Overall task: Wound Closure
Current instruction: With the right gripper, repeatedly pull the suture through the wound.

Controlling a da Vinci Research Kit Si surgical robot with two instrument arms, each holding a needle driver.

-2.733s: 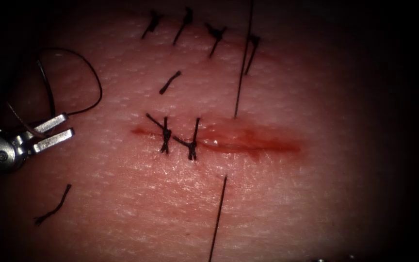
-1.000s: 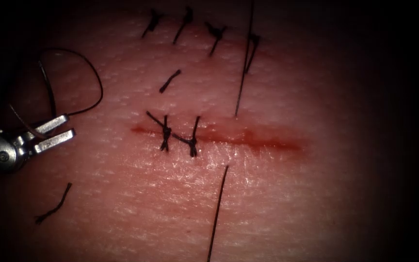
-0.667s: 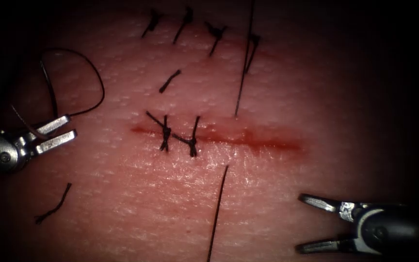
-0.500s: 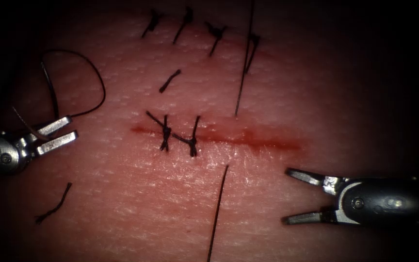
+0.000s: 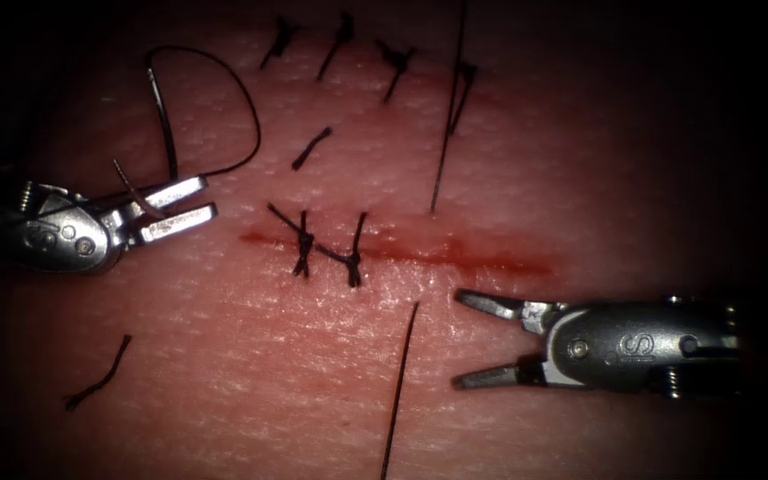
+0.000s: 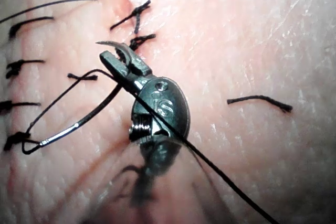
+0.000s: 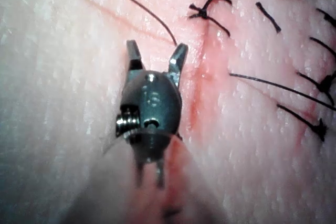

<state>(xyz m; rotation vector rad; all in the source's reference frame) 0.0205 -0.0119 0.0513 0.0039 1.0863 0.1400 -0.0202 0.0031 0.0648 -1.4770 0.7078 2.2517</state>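
Curved steel needle [image 6: 116, 48], clear of the pale pork tissue [image 5: 313, 373], sits gripped near its tip in the left claw [image 5: 178, 206], left of the red cut [image 5: 455, 256]; black thread [image 5: 215, 98] loops behind. Right claw [image 5: 484, 340] gapes wide, empty, apparently ready to grasp.

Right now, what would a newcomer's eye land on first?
The right tool, jaws wide open and holding nothing, sits just below the cut. The left tool, left of the cut, is shut on the needle near its tip, clear of the tissue. Two knotted stitches cross the cut.
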